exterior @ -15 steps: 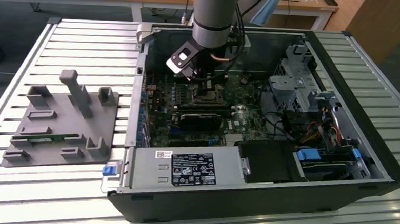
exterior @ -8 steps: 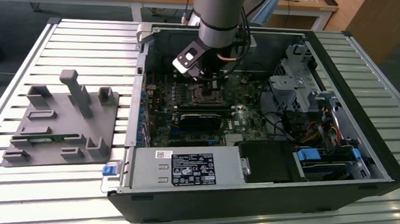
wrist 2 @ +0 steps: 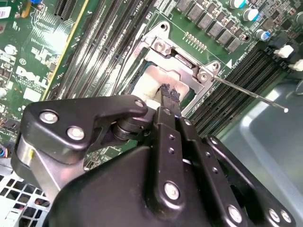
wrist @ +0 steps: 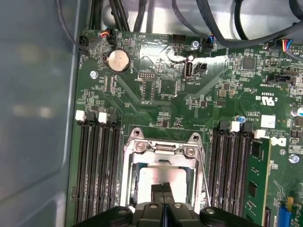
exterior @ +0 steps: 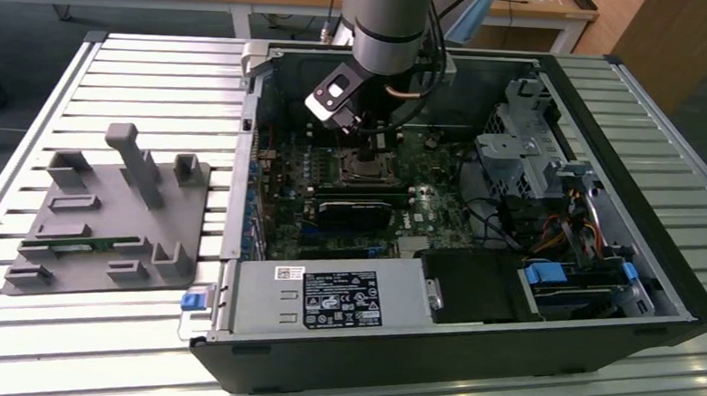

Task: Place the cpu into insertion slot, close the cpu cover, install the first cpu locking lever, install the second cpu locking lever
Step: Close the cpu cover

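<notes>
One tool (wrist: pixel 163 190), fingers pressed together and gripping nothing, tips at the one cpu (wrist: pixel 144 182) inside one cpu cover (wrist: pixel 163 160). In the exterior view, one white printed label (exterior: pixel 338 299) sits at the case's eight o'clock.

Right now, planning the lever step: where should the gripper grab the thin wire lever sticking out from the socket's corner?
Likely near its free end, by the small rounded tip: the locking lever is a thin straight rod, hinged at a corner of the cpu cover, reaching out over the memory slots. Come from above, closing across it.
</notes>
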`<state>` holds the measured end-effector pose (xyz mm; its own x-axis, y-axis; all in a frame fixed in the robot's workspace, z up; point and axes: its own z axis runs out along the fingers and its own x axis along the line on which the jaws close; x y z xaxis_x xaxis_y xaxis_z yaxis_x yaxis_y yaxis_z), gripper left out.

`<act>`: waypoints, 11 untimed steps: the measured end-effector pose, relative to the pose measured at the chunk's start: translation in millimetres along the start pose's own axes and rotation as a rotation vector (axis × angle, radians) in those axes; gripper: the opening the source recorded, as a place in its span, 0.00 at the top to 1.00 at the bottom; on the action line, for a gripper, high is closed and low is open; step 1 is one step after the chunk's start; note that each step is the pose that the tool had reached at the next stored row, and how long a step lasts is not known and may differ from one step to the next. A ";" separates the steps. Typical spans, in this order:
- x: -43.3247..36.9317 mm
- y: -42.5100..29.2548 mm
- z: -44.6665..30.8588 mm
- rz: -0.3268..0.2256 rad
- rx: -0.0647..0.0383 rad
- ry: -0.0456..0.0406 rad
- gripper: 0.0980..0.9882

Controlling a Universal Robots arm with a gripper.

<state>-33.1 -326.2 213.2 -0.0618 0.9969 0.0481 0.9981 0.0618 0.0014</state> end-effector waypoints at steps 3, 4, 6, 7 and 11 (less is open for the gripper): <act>0.0 0.0 -0.4 0.000 0.000 -0.0001 0.99; 0.0 0.0 -0.5 0.000 0.000 0.0000 0.99; 0.0 0.0 -0.5 0.000 0.000 0.0000 0.99; 0.0 0.0 -0.6 0.000 0.000 -0.0001 0.99; 0.0 0.0 -1.0 0.000 0.000 -0.0004 0.99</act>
<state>-33.1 -326.3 214.2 -0.0618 0.9969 0.0477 0.9981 0.0618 0.0012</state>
